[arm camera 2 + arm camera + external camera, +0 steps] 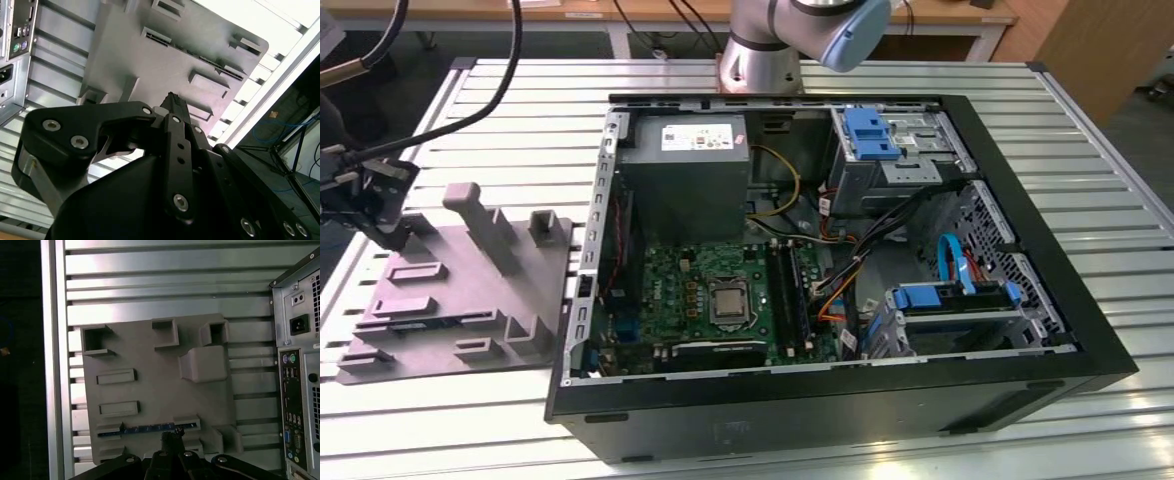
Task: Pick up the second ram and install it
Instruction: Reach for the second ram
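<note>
Second ram (145, 429) lies on its long edge in a narrow slot of the grey holder plate (150, 370). It shows as a thin, flat strip with a blue-green board edge, and both of its ends sit between low raised blocks of the plate.

Just over it hangs the gripper (172, 439), made of matt black metal links with bright screw heads. Its fingers are drawn together to a narrow tip, and nothing is between them. The tip stands near the middle of the strip. I cannot tell if it touches.

The holder plate is dull grey plastic with a fine, flat surface. It carries several rectangular pockets, low ridges and some taller upright posts (487, 225). Its corners are rounded.

Under it is the table (165, 290), made of long aluminium slats with dark grooves between them. They are smooth and shine in the light. Bare slats lie open beyond the plate, and a strip of slats separates the plate from the computer case (854, 400).

The case is black sheet metal and lies open on its side. Inside it are a green motherboard (680, 290), a grey boxy power supply (680, 170), loose coloured cables and blue plastic drive brackets (867, 130). Behind the case the silver base of the arm (767, 50) stands on the table.
</note>
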You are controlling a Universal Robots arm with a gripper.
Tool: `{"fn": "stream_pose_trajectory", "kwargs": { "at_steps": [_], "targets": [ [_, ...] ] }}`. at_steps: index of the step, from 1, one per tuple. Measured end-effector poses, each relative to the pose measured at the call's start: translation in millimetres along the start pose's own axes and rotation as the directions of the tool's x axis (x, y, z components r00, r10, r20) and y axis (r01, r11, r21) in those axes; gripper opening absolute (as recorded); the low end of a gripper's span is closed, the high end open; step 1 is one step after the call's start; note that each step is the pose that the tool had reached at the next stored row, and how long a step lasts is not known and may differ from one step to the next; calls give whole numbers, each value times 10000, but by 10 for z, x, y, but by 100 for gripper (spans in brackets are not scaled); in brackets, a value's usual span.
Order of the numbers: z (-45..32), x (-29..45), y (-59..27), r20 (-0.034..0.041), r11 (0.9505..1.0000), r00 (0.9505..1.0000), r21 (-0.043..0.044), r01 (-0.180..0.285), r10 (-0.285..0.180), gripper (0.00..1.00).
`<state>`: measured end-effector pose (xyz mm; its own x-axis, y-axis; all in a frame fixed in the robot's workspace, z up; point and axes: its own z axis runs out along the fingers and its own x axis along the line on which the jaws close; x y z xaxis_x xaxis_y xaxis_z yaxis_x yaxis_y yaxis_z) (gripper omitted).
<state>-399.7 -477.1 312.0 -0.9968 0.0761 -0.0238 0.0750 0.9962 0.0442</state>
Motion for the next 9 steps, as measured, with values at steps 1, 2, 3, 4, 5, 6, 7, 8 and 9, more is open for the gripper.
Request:
{"fn": "stream_pose_trajectory", "kwargs": {
  "at_steps": [1, 2, 3, 4, 5, 6, 7, 8, 9],
  "targets": [
    [15, 10, -8, 0, 10000, 10000, 0, -1, 1, 11],
    [31, 19, -16, 0, 10000, 10000, 0, -1, 1, 11],
    [46, 27, -24, 0, 10000, 10000, 0, -1, 1, 11],
    [60, 35, -32, 1, 10000, 10000, -1, -1, 1, 11],
    [77, 43, -40, 0, 10000, 10000, -1, -1, 1, 11],
    [90, 51, -47, 0, 10000, 10000, 0, -2, 2, 11],
    [104, 58, -54, 1, 10000, 10000, -1, -2, 2, 11],
    [117, 65, -61, 1, 10000, 10000, -1, -2, 2, 11],
    [130, 71, -67, 0, 10000, 10000, 0, 0, 0, 11]
  ]
}}
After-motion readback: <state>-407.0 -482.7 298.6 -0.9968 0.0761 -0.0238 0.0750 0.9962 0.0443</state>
